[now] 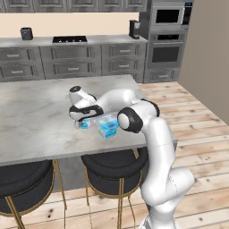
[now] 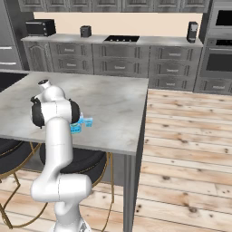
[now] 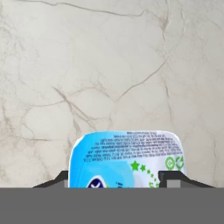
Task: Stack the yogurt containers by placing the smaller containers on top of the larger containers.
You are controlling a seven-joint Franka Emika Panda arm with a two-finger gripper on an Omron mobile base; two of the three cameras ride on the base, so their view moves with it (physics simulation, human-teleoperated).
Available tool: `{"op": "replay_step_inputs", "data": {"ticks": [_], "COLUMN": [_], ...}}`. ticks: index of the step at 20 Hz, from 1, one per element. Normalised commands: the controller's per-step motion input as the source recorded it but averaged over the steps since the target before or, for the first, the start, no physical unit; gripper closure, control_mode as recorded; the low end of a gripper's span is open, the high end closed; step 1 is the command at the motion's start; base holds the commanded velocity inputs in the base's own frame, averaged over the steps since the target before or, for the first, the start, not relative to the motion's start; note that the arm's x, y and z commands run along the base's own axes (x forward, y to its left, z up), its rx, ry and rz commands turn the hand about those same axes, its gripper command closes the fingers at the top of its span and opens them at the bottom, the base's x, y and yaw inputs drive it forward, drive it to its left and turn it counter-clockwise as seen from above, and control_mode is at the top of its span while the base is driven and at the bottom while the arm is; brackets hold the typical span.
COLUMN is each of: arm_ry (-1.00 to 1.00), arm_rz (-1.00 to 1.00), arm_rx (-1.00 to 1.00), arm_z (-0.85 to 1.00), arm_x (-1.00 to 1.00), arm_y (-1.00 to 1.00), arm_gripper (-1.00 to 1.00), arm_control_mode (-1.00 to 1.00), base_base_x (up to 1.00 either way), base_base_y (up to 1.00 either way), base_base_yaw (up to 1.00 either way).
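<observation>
Tool (image 3: 114, 181) of mine straddles a blue yogurt cup (image 3: 126, 158), fingertips (image 3: 173, 177) at its 3 and 9 o'clock sides, jaws partway in; contact I cannot confirm. Cup sits on the marble surface (image 3: 109, 65); the bigger pack (image 1: 108, 125) waits just beside, ready as base.

The squarish yogurt pack (image 1: 108, 125) is light blue and white with green-blue markings; its top (image 3: 127, 158) carries dark small print, green stars and round green symbols; the tiny translucent yogurt cup (image 1: 85, 125) is light blue; the marble table (image 1: 40, 112) is pale grey-beige with thin darker veins; the bar stools (image 1: 114, 167) have black seats on gold legs.
</observation>
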Motion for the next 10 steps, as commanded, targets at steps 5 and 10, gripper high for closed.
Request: {"op": "replay_step_inputs", "data": {"ticks": [5, 10], "arm_ry": [0.09, 0.00], "arm_rz": [-0.05, -0.03], "arm_rx": [-0.02, -0.01], "arm_z": [-0.14, -0.03], "arm_x": [-0.02, -0.06], "arm_y": [-0.01, 0.00], "arm_gripper": [1.00, 1.00], "arm_control_mode": [-1.00, -1.00], "base_base_x": [0.00, 0.00], "base_base_y": [0.00, 0.00], "base_base_yaw": [0.00, 0.00]}}
